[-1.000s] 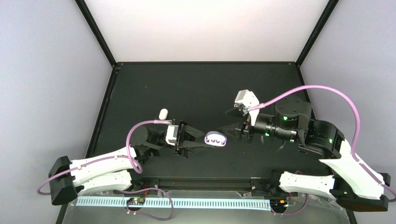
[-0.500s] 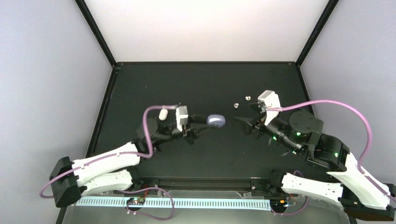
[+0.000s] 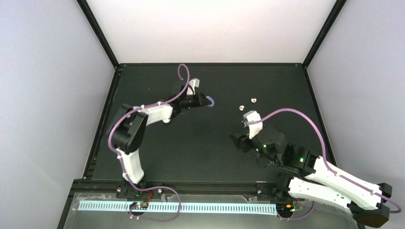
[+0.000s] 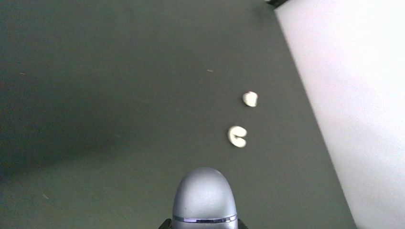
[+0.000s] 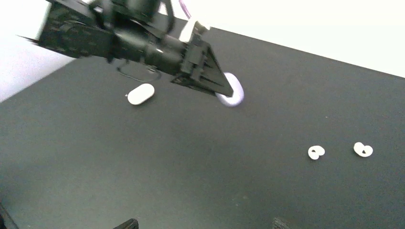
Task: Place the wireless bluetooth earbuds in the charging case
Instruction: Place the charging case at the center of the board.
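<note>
Lavender case (image 4: 204,196) in left claw (image 3: 207,101)

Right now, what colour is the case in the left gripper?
The case is greyish lilac, clearest in the left wrist view.

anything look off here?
Two white earbuds lie loose on the table, outside any case. The left claw holds the purple case, lid shut, short of them. The white case sits apart beside that arm. No purple buds in view. Nothing looks spilled or damaged.
</note>
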Controlling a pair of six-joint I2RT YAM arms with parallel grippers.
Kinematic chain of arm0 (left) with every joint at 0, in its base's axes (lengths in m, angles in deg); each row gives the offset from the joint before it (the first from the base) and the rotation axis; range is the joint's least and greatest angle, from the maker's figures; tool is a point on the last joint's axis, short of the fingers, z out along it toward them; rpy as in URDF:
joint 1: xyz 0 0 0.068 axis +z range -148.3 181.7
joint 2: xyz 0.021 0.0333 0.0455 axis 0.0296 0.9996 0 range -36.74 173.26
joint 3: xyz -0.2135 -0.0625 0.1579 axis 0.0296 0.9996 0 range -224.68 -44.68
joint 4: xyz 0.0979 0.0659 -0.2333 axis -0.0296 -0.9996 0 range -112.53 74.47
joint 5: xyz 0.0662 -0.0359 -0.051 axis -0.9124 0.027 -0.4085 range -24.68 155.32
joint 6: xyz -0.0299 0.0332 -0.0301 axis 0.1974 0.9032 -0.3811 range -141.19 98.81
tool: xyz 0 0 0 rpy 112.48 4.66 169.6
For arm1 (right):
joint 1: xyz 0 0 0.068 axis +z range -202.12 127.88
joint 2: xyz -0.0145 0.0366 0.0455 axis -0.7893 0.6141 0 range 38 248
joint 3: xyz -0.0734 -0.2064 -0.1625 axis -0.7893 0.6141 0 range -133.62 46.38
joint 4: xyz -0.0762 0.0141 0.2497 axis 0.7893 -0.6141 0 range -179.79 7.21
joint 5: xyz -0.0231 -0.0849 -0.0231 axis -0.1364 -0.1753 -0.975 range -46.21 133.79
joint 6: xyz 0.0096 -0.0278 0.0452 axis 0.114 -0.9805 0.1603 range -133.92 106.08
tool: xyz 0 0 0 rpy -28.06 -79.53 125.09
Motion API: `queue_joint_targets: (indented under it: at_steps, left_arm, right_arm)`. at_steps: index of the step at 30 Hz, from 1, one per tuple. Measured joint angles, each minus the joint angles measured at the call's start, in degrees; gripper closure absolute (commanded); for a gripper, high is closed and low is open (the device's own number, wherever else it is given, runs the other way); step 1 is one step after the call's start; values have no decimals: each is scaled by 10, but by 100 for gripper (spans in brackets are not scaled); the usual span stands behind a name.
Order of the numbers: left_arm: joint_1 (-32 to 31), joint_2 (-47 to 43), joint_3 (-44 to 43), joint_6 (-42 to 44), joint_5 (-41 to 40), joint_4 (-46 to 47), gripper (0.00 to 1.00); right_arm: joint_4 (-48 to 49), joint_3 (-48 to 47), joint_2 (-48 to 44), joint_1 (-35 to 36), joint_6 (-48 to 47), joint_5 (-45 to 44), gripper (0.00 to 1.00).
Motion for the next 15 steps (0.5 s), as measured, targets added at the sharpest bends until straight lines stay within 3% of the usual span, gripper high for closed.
queue_joint_targets:
  at_steps: [3, 10, 15]
  left_arm:
    - [23, 91, -76, -5, 8, -38, 99]
    - [28, 184, -174, -5, 5, -105, 98]
    - [28, 210, -215, -5, -10, -144, 87]
  right_arm:
    - [14, 1, -4, 0, 5, 4, 27]
    - [21, -11, -9, 0, -2, 3, 26]
    - [13, -53, -13, 0, -24, -9, 25]
